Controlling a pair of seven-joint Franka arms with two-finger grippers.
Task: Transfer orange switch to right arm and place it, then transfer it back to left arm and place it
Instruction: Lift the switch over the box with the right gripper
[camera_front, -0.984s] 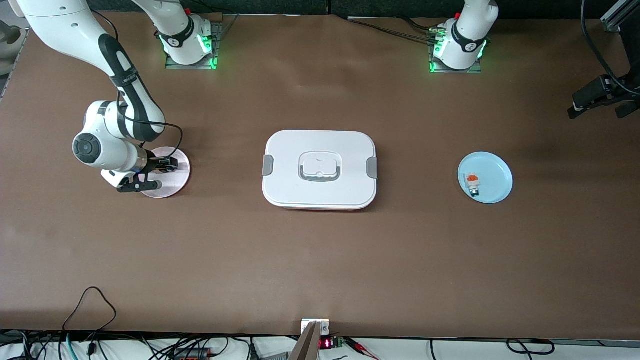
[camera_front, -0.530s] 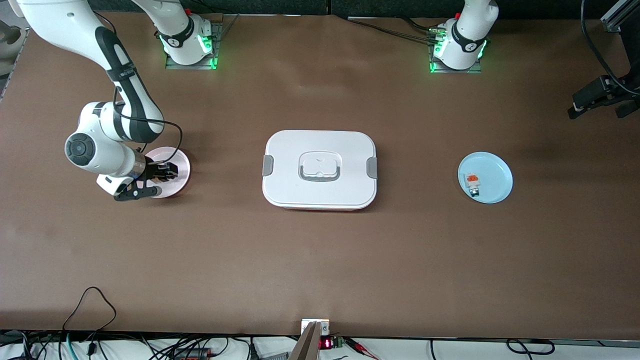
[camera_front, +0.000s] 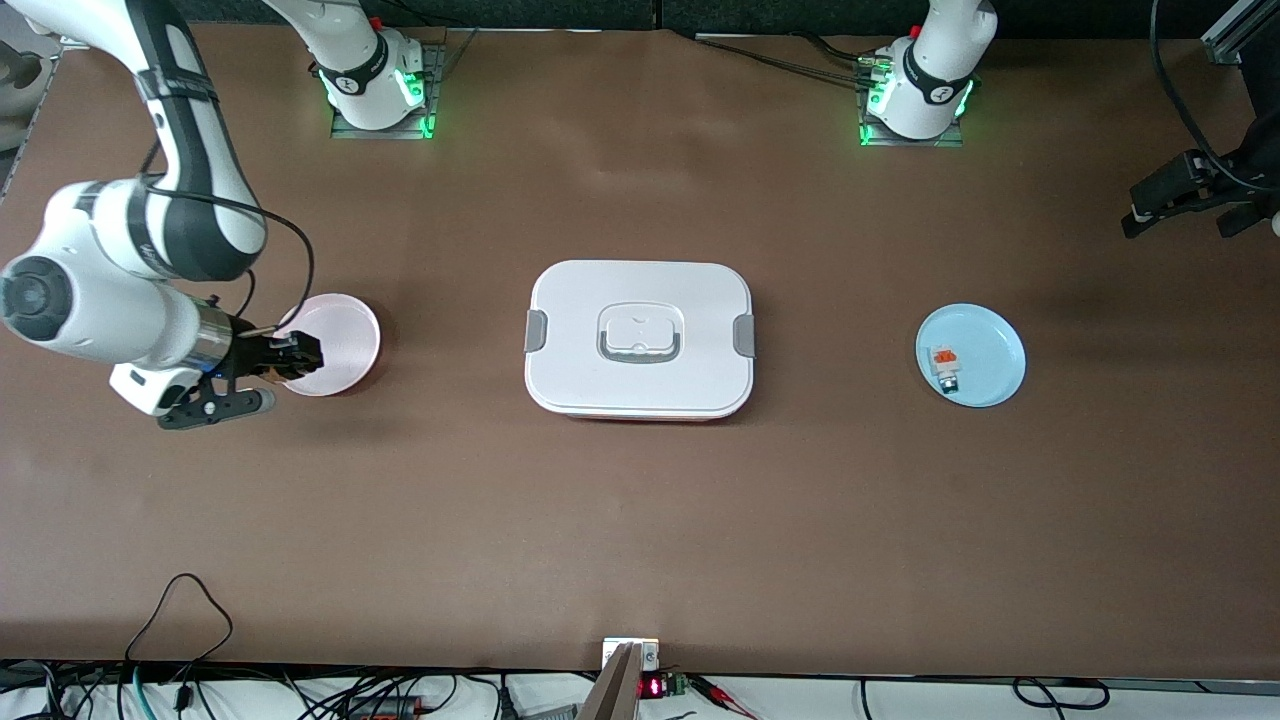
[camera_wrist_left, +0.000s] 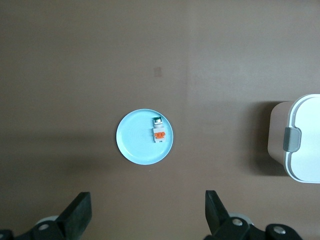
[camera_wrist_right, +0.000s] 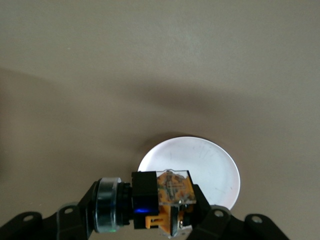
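In the right wrist view the orange switch (camera_wrist_right: 160, 202), a black body with an orange and clear block and a silvery ring, is clamped between the fingers of my right gripper (camera_wrist_right: 147, 207). In the front view that right gripper (camera_front: 285, 356) hangs in the air over the rim of the pink plate (camera_front: 345, 335), at the right arm's end of the table. The white box (camera_front: 640, 340) sits shut at mid-table. High over the left arm's end, my left gripper (camera_front: 1195, 205) stands open and empty, and its own view shows the wide gap of the left gripper (camera_wrist_left: 146, 205).
A light blue plate (camera_front: 990, 345) lies toward the left arm's end and carries a small white-grey block with an orange top (camera_front: 945, 365). The left wrist view shows the same blue plate (camera_wrist_left: 132, 145), block (camera_wrist_left: 159, 134) and box corner (camera_wrist_left: 305, 140). Cables run along the near table edge.
My right arm has risen and drawn back toward its end of the table, lifting the switch off the pink plate's middle to its rim. The left gripper has barely shifted.
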